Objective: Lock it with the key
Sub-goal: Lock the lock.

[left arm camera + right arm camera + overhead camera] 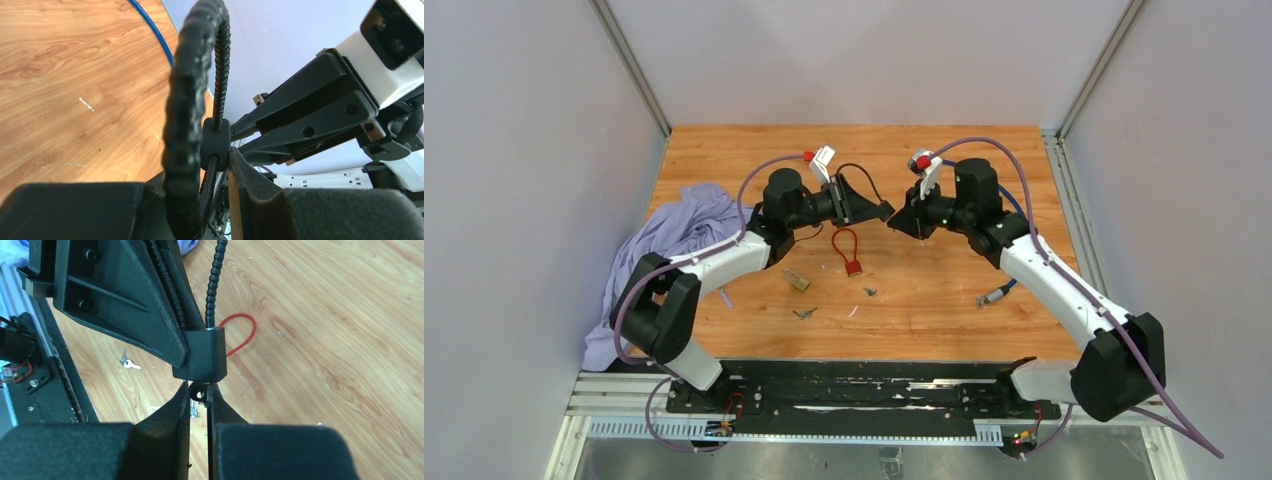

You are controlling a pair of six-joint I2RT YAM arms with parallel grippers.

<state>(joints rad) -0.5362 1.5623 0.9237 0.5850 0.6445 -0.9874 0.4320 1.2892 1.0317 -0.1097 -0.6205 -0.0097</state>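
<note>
A black cable lock hangs in the air between the two arms, its boxy body [200, 355] upward in the right wrist view and its ribbed black cable [195, 100] looping away. My left gripper [876, 211] is shut on the lock body [216, 145]. A small key with a round black head [199, 391] sticks out of the body's underside. My right gripper [199, 394] is shut on that key head, its tips right against the lock. Seen from above, the two grippers meet tip to tip over the middle of the table [944, 300], the right gripper [900, 222] on the right.
On the wood below lie a red cable lock [849, 250], a brass padlock [797, 281] and two loose keys [804, 313] [869, 291]. A lilac cloth [674, 240] is heaped at the left edge. A blue cable end [994, 295] lies at the right.
</note>
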